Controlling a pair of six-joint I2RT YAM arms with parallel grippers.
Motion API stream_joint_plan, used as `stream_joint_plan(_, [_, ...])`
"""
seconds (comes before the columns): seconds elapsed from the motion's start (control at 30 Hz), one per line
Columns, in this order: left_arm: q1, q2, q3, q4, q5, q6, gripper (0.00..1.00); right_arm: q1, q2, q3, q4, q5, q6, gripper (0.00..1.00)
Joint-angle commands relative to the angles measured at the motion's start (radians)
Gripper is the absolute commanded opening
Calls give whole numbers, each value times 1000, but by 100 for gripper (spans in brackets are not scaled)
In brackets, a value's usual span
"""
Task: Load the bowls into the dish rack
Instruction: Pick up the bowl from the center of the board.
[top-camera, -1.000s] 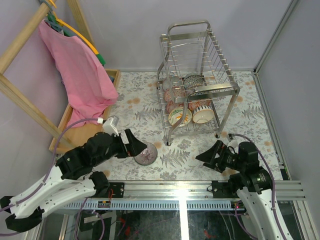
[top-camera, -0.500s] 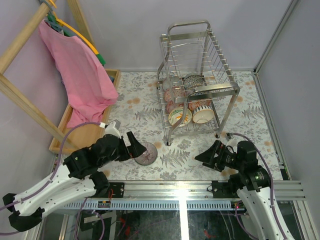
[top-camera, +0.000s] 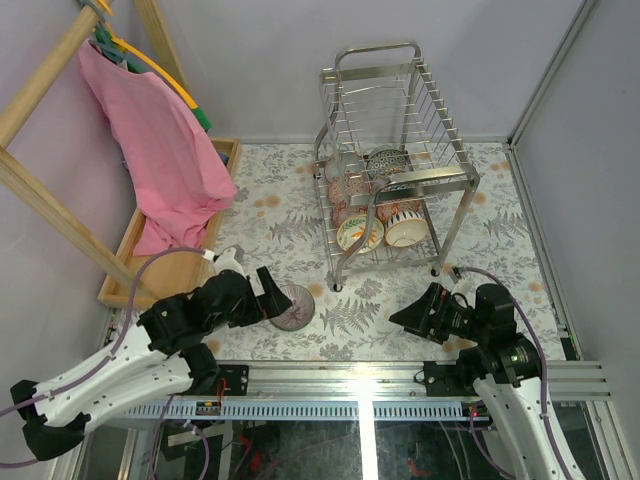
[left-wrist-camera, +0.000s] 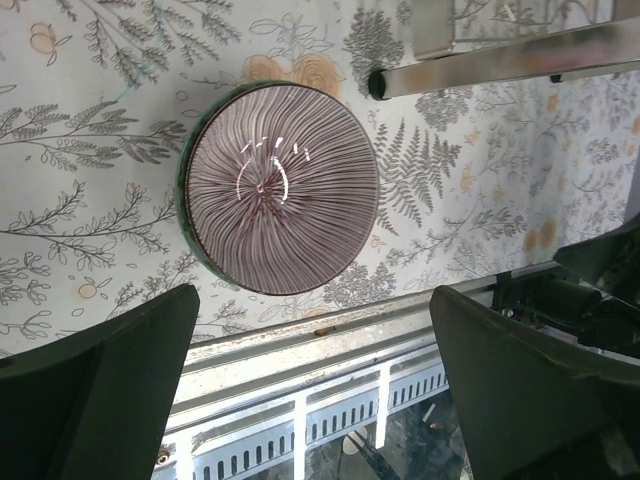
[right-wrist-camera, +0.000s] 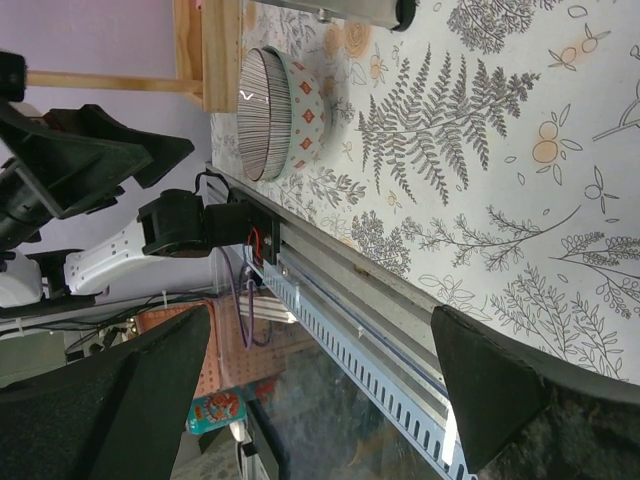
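Two nested bowls, the top one striped purple-grey, sit upright on the floral table, in front of the dish rack (top-camera: 397, 150). From above, in the left wrist view, the bowls lie just beyond my open left gripper (left-wrist-camera: 312, 312), untouched. My left gripper (top-camera: 266, 298) hovers at the bowls' left side. The right gripper (top-camera: 412, 312) stands open near the rack's front right, nothing between its fingers (right-wrist-camera: 520, 400). It sees the bowls (right-wrist-camera: 280, 108) from the side. Several bowls stand in the rack, among them a cream one (top-camera: 360, 233) and a patterned one (top-camera: 405, 228).
A shallow wooden tray (top-camera: 150, 262) lies at the left under a pink cloth (top-camera: 160, 150) hung on a wooden frame. The rack's front leg (left-wrist-camera: 500, 62) stands just right of the bowls. A metal rail (top-camera: 370, 376) runs along the near table edge.
My left arm has drawn back slightly toward the near edge, its gripper staying beside the bowls. The right arm and the bowls have hardly moved.
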Motion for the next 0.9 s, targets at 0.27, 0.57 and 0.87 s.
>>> stream_joint_plan(0.27, [-5,12,-124,65,-8,-104,100,-3,-121,-5,-95,-51,18,100])
stream_joint_plan(0.57, [-3,104,-102,48,-127,-109,97,-1,-98,13,-95,-55,7,99])
stream_joint_plan(0.87, [-4,173,-83,48,-195,-93,75,-3,-82,38,-124,-53,-18,99])
